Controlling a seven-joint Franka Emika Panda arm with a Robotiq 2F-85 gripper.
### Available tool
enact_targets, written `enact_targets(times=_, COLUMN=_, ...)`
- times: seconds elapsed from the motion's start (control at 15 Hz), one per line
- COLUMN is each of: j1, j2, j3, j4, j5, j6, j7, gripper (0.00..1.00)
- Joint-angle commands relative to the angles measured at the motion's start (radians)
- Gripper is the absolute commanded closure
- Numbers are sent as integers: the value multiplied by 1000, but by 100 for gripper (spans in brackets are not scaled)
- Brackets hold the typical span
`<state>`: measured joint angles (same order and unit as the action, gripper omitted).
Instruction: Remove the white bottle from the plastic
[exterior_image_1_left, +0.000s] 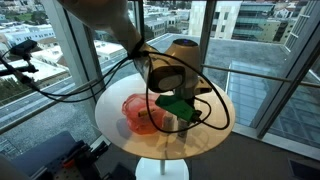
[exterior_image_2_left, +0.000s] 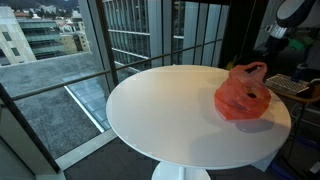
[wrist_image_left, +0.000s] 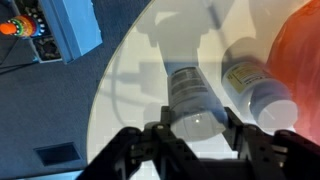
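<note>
The arm (exterior_image_1_left: 105, 22) bends down from above over the table (exterior_image_1_left: 215, 128). Its fingers (wrist_image_left: 245, 140) flank a greyish bottle (wrist_image_left: 187, 92), and they grip it. The white bottle (wrist_image_left: 255, 85) stands just beside the red plastic bag (wrist_image_left: 300, 50).

Round white table (exterior_image_2_left: 170, 110) on a white pedestal (exterior_image_1_left: 163, 168), beside floor-to-ceiling windows (exterior_image_2_left: 140, 35). City buildings (exterior_image_1_left: 250, 20) outside. Wrist view: blue box (wrist_image_left: 65, 25) on dark floor (wrist_image_left: 40, 110) past the table edge.

Table (exterior_image_2_left: 170, 110) mostly bare. Second bottle (wrist_image_left: 258, 85) and plastic (wrist_image_left: 305, 40) crowd bottle (wrist_image_left: 188, 92) between jaws on one side.
</note>
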<state>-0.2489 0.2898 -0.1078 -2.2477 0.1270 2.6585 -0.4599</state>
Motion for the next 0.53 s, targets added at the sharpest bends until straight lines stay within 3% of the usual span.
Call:
enact_targets(times=0.0, j1=-47, j2=-3, j3=44, j4=-11, j5=48, j6=25, j7=-53, gripper=73)
enact_targets(times=0.47, j1=-62, j2=1, j3=58, j4=-11, j5=54, j6=20, j7=-63, gripper=73)
